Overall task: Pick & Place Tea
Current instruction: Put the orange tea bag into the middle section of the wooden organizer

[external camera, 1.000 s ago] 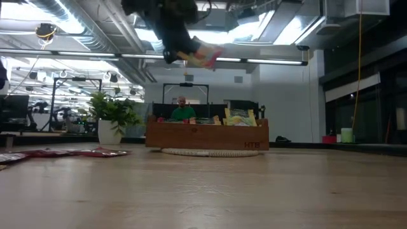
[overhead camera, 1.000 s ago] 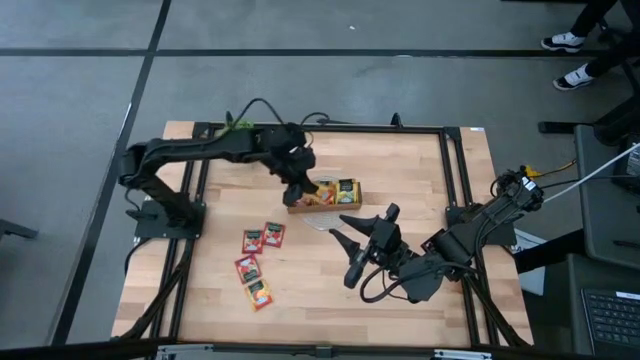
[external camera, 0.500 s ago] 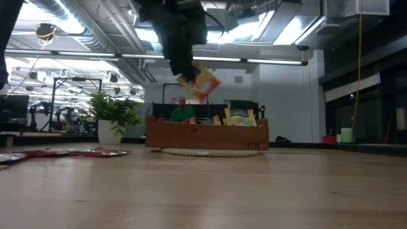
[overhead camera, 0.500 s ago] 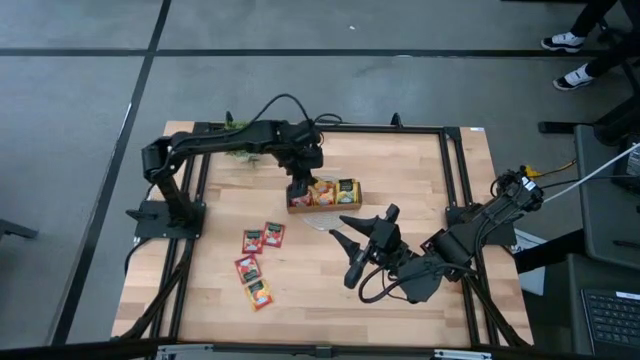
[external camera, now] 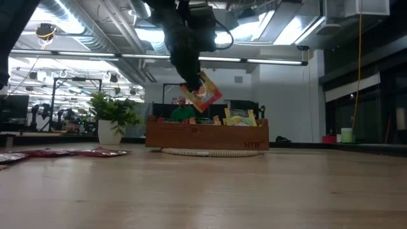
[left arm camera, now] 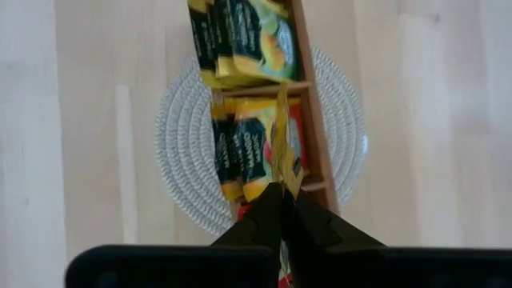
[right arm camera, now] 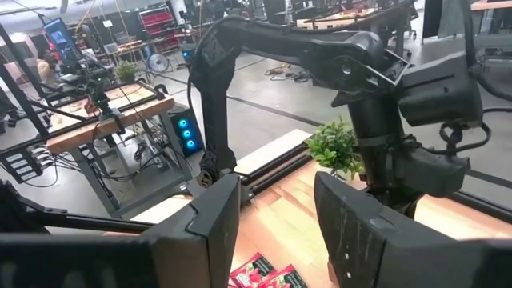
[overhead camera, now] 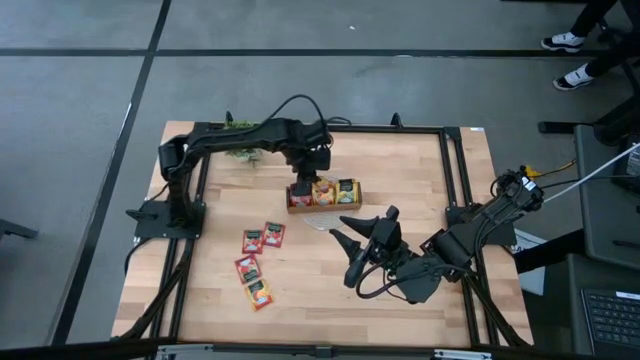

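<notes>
Sachet held over the tray
Tray [overhead camera: 324, 207] on a mat [left arm camera: 180, 160] holds sachets; left gripper [left arm camera: 282, 196] pinches one sachet [external camera: 205, 92] above it. Four sachets [overhead camera: 258, 262] lie loose nearby. Right gripper [right arm camera: 272, 216] rests apart, fingers spread.

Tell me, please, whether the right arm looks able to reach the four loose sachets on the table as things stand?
Probably yes: the sachets lie on bare wood, apart from the tray, and the open right gripper has nothing between it and them.

- The left arm [overhead camera: 250, 135] hangs directly over the tray [overhead camera: 325, 205], blocking approach from above.
- The plant [overhead camera: 243, 152] stands beyond the tray's left end.
- The right arm [overhead camera: 400, 255] crowds the tray's near right.
- Near left of the tray, loose sachets [overhead camera: 260, 250] lie on the bench [overhead camera: 410, 170]; the rest seems bare.
</notes>
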You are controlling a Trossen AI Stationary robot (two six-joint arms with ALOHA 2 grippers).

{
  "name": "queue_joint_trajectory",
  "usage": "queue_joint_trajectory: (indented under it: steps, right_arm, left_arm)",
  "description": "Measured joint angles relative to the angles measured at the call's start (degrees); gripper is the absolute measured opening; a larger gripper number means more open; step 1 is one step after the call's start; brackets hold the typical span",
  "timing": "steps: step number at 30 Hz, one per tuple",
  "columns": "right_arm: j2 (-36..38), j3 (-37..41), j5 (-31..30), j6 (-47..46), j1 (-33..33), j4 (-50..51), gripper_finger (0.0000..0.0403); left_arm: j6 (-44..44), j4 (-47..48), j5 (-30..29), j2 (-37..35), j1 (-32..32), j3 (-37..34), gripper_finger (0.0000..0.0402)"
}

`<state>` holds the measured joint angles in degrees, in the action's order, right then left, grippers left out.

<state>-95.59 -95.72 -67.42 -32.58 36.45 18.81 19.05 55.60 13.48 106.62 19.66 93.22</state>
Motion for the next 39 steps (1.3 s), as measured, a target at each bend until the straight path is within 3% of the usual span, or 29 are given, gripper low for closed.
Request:
queue_joint_trajectory:
  steps: [16, 32, 39]
  right_arm:
    - [0.00, 0.00, -0.04, -0.37, 0.00, 0.53, 0.0163]
    - [0.00, 0.00, 0.00, -0.83, 0.00, 0.85, 0.0163]
    - [0.00, 0.00, 0.00, -0.83, 0.00, 0.85, 0.0163]
  left_arm:
    - [1.86, 1.75, -1.64, 4.43, -2.30, 0.49, 0.0003]
    - [1.24, 0.73, -2.08, 4.45, -2.86, 0.49, 0.0010]
    - [1.04, -1.43, -5.94, 4.45, -3.29, 0.47, 0.0012]
